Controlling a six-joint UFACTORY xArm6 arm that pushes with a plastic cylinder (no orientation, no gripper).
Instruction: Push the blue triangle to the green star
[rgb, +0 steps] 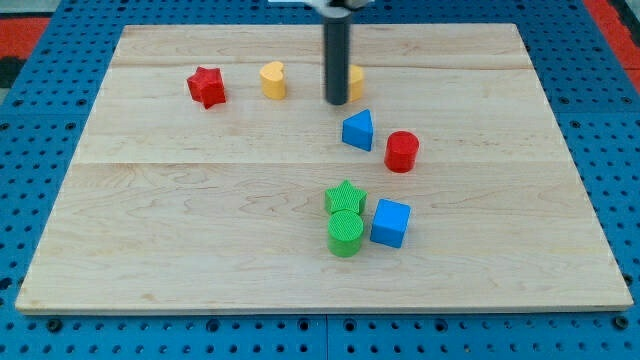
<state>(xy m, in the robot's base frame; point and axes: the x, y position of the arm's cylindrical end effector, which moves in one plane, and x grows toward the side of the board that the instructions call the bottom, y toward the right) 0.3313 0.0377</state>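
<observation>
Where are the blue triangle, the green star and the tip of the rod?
blue triangle (358, 131), camera view, middle of its front face.
green star (346, 196), camera view, centre of its top.
my tip (336, 102), camera view, the rod's very end.

Open board between blue triangle (358, 130) and green star (346, 197); red cylinder (402, 151) just right of that lane.

A pale wooden board (200, 230) made of joined planks fills most of the view. Beneath it lies a blue perforated surface (40, 110) with regular rows of holes, showing on all sides. Red patches (20, 25) appear at both top corners. Light is even.
</observation>
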